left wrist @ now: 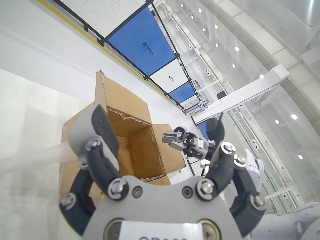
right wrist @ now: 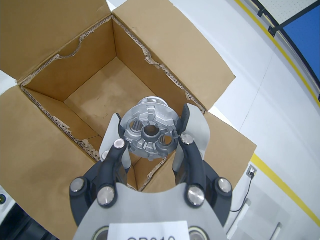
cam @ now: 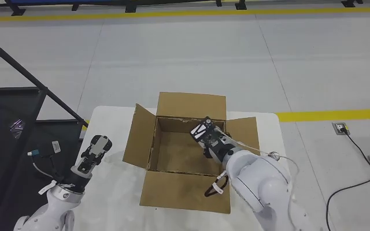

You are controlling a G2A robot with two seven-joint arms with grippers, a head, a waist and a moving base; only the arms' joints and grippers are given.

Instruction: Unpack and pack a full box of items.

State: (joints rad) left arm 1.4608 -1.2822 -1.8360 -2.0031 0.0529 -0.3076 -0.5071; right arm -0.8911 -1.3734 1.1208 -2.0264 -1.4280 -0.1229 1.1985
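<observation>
An open cardboard box [cam: 173,190] stands on the white table [cam: 113,124] with all flaps folded out; its bare floor [right wrist: 100,88] holds nothing. My right gripper [right wrist: 150,128] is shut on a grey cast-metal hub [right wrist: 150,132] with round holes, held above the box's right side, inside the rim. From the top view that gripper [cam: 202,131] hangs near the box's back right corner, and the left wrist view catches the metal hub [left wrist: 171,136] beyond the box [left wrist: 140,148]. My left gripper [cam: 99,144] stays open over the table left of the box, nothing between its fingers [left wrist: 103,126].
A black frame and cloth [cam: 23,115] with small items stands off the table's left edge. Yellow floor tape [cam: 324,115] runs behind the table. A cable [cam: 347,190] trails on the floor at the right.
</observation>
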